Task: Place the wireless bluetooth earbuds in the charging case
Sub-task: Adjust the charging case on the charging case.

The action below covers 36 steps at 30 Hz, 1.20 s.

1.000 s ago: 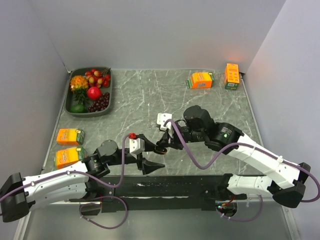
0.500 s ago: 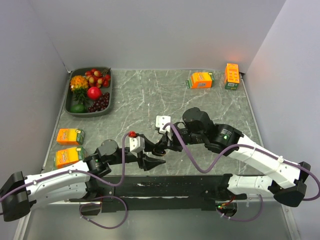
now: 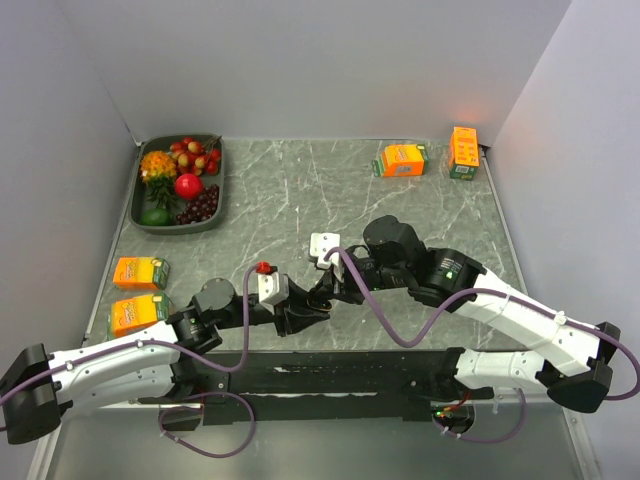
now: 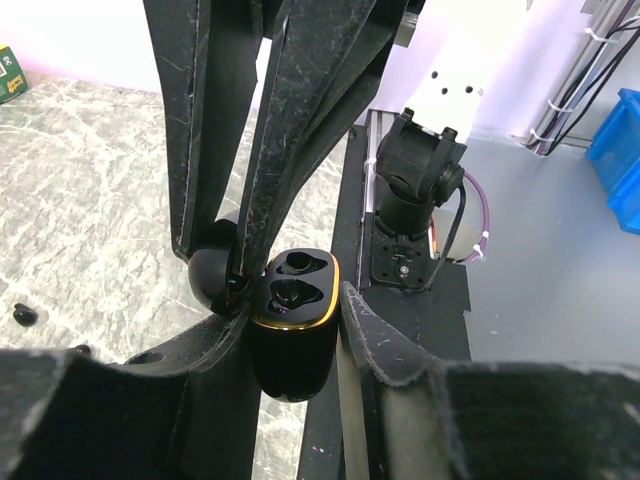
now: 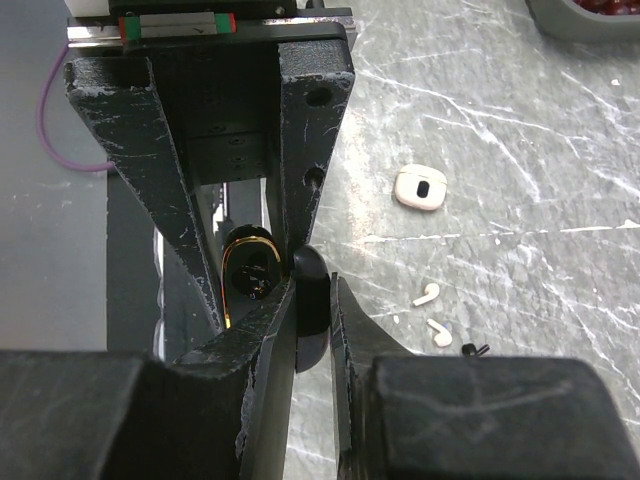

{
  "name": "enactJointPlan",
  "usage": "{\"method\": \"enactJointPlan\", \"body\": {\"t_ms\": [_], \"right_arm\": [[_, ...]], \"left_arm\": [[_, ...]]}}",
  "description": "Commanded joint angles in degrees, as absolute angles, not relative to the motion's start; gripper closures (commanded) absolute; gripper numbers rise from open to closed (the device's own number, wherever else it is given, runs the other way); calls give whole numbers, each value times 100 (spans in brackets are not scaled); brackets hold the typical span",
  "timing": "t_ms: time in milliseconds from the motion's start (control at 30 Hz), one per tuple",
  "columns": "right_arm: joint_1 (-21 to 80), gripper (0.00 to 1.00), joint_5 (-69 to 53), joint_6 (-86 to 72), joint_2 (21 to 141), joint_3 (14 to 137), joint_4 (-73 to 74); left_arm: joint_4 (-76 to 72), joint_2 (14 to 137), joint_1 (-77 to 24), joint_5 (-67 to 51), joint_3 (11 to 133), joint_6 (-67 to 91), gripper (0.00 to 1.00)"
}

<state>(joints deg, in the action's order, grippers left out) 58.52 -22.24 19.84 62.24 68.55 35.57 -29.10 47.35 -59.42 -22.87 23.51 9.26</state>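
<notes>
The left claw point(image 4: 290, 322) is clenched on the open black charging case point(image 4: 292, 365) and the right claw point(image 5: 310, 298) grips its lid point(image 4: 210, 275), so any sideways pull between them could strain the hinge or twist the case out of one grip. With both claws busy, neither can fetch the white buds point(image 5: 427, 294) or the black bud point(image 5: 470, 349), which lie on the table point(image 3: 300, 180) at 3 o'clock in the right wrist view. The case sits near the table's 6 o'clock edge, where a drop might roll off; open room lies toward 12 o'clock, past the white case point(image 3: 325, 245).
</notes>
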Motion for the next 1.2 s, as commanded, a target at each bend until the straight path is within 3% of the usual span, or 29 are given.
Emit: {"method": "enactJointPlan", "body": {"t_ms": [0,67,100,133,167,233,300,333,700,967,1167], "right_arm": [[5897,100,-2338,2013,6223,6961,3393],[5897,100,-2373,2004,6214,6952,3410],[5889,100,-2408,1987,6205,6943,3393],[5889,100,-2452,1925,6196,6943,3358],[5897,88,-2530,1873,6179,6935,3323],[5889,77,-2593,1758,6135,6943,3252],[5880,48,-2602,1636,6117,6970,3217],[5889,42,-2575,1591,6100,6996,3199],[5353,35,-2821,1090,5915,7110,2795],[5353,38,-3269,1072,5968,7049,2742],[5440,48,-3121,1160,6038,7084,2786]], "left_arm": [[-3085,4720,-5924,-2391,2496,862,71],[-3094,4729,-5924,-2364,2496,800,81],[-3094,4737,-5924,-2364,2487,782,96],[-3094,4746,-5924,-2338,2487,739,99],[-3094,4737,-5924,-2294,2487,651,99],[-3085,4737,-5915,-2137,2452,546,99],[-3085,4676,-5924,-1926,2408,484,99],[-3120,4641,-5924,-1881,2391,405,99],[-3208,4307,-5924,-1538,2180,325,99],[-3120,4254,-5924,-1564,2223,395,99],[-3041,4280,-5933,-1766,2355,641,99]]}}
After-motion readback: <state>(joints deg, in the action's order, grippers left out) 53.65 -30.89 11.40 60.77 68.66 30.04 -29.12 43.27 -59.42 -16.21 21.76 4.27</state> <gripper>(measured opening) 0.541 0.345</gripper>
